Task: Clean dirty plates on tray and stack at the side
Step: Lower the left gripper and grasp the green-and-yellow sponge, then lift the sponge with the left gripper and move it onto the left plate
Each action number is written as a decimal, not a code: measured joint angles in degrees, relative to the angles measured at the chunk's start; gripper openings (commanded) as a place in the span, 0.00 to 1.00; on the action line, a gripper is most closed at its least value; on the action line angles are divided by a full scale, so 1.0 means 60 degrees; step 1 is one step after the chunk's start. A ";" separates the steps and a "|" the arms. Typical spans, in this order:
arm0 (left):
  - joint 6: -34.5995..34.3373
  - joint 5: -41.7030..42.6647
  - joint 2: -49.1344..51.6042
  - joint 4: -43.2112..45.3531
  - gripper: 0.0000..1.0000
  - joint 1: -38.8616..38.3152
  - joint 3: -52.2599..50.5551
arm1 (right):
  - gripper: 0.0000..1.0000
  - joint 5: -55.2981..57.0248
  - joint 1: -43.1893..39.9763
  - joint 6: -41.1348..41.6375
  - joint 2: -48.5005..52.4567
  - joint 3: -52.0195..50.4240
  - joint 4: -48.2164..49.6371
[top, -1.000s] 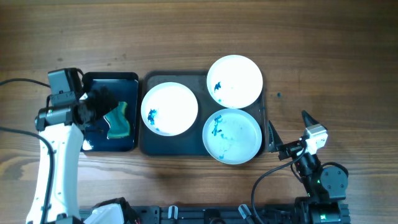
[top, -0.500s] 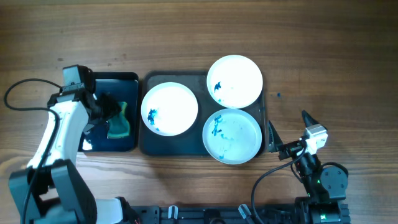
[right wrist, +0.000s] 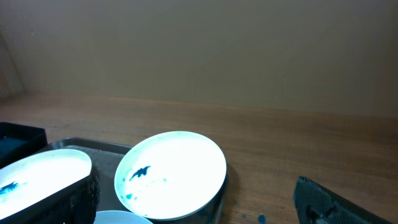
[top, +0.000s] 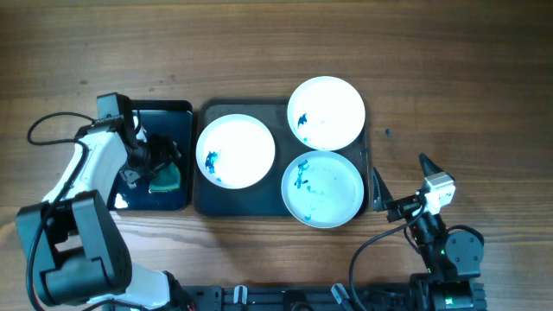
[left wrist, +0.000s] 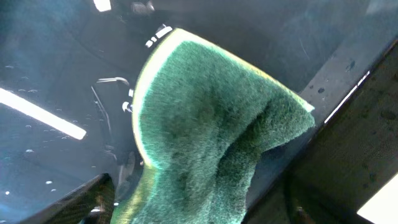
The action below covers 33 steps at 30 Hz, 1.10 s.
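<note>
Overhead, nearest the robot's base, the closest of the plates [top: 321, 188] lies on the tray [top: 259, 200] with thin teal streaks across its left half. Just beyond it to the left, the second plate [top: 235, 151] carries a blue blot near its left rim. The farthest plate [top: 326, 112] overlaps the tray's back right corner and has a smear on its left side. All three are stained and on the tray, and nothing is stacked on the wooden table [top: 259, 43] beside it. By my reading the task has barely begun: every plate is yet to be wiped and moved, and the step in hand is fetching the cleaning tool. The right gripper [top: 397, 166] sits close to the base, just right of the tray. Its jaws are spread wide, holding nothing and touching no plate. Farther off on the left, the left gripper [top: 151, 155] is down inside the small black tray [top: 160, 111], right on the green sponge [left wrist: 211, 143]. The left wrist view shows that sponge buckled into a fold and lying on the wet, glossy floor. Both fingertips show there. The jaws are still wide apart, only beginning to close on the sponge.
</note>
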 measured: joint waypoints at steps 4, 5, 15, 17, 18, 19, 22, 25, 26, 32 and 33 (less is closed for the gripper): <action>0.0149 0.0262 0.0062 -0.0171 0.69 0.0000 0.0000 | 1.00 -0.0004 0.0000 0.0000 0.0000 0.0000 -0.0004; 0.0175 0.0262 0.0062 -0.0215 0.67 0.0000 0.0000 | 1.00 0.0000 0.0000 0.0000 0.0000 0.0000 -0.0004; 0.0321 0.0240 0.0153 0.0397 0.48 0.0000 -0.0459 | 1.00 -0.0004 0.0000 0.0000 0.0000 0.0000 -0.0004; 0.0313 0.0106 0.0160 0.0452 0.22 0.0000 -0.0503 | 0.99 -0.0004 0.0000 0.0000 0.0000 0.0000 -0.0004; 0.0346 -0.0011 0.0160 0.0452 0.14 0.0000 -0.0506 | 1.00 0.0000 0.0000 0.0004 0.0000 0.0000 -0.0004; 0.0331 -0.0149 0.0160 0.0452 0.04 0.0000 -0.0506 | 1.00 0.0000 0.0000 0.0004 0.0000 0.0000 -0.0004; 0.0372 -0.0488 0.0160 0.0448 0.04 -0.0007 -0.0506 | 1.00 -0.0004 0.0000 0.0004 0.0000 0.0000 0.0000; 0.0375 -0.0572 0.0160 0.0375 0.04 -0.0007 -0.0495 | 1.00 0.0000 0.0000 0.0000 0.0000 0.0000 0.0000; 0.0375 -0.0608 0.0160 0.0182 0.04 -0.0007 -0.0441 | 1.00 -0.0004 0.0000 0.0000 0.0000 0.0000 0.0000; 0.0375 -0.0510 -0.0667 -0.1351 0.04 -0.0007 0.0754 | 1.00 -0.0004 0.0000 0.0000 0.0000 0.0000 -0.0004; 0.0379 -0.0419 -0.1100 -0.1377 0.04 -0.0007 0.0943 | 1.00 0.0000 0.0000 0.0000 0.0000 0.0000 0.0000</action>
